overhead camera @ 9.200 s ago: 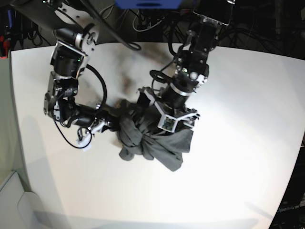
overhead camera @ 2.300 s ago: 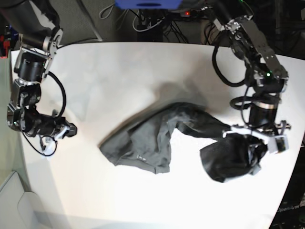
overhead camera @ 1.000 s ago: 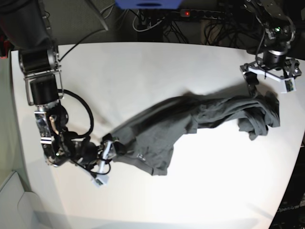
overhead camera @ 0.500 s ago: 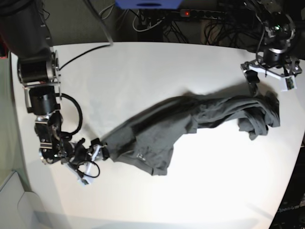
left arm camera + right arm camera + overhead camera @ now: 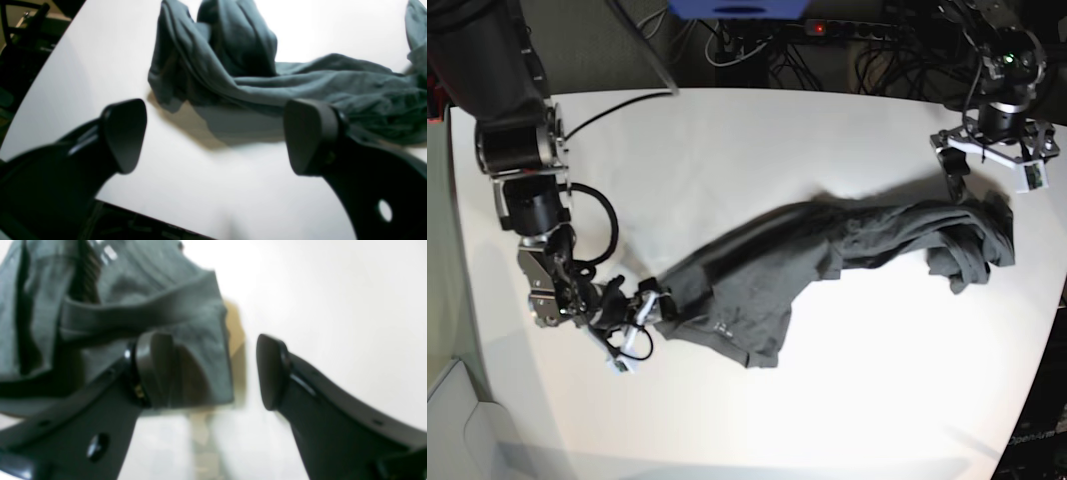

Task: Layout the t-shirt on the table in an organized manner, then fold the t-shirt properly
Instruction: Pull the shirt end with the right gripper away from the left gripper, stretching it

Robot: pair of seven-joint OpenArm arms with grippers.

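The t-shirt (image 5: 827, 265) lies on the table (image 5: 757, 150) as a long, rumpled band, its long axis running across the base view from lower left to upper right, slightly uphill toward the right edge. The broader, flatter end spreads at the lower left, where a small pale label mark shows near the edge; the other end is bunched into a thick, folded lump near the table's right side. The middle of the cloth is twisted and creased, with ridges that follow the same diagonal. The right gripper (image 5: 639, 322) sits low on the table at the shirt's lower-left end, right at the cloth's corner. In the right wrist view its jaws stand well apart, and the right gripper (image 5: 213, 373) straddles the edge of the grey fabric: one finger overlaps the cloth in the picture while the other stands over bare white table. Whether that finger presses the cloth or merely hangs above it cannot be told, and the view is blurred. The left gripper (image 5: 992, 165) hangs at the far right end of the shirt, just above the bunched lump. In the left wrist view the left gripper (image 5: 213, 133) is spread wide with nothing between its fingers; the crumpled end of the t-shirt (image 5: 233, 66) lies just beyond the fingertips, casting a shadow on the white surface, and the cloth trails off to the right of that view.
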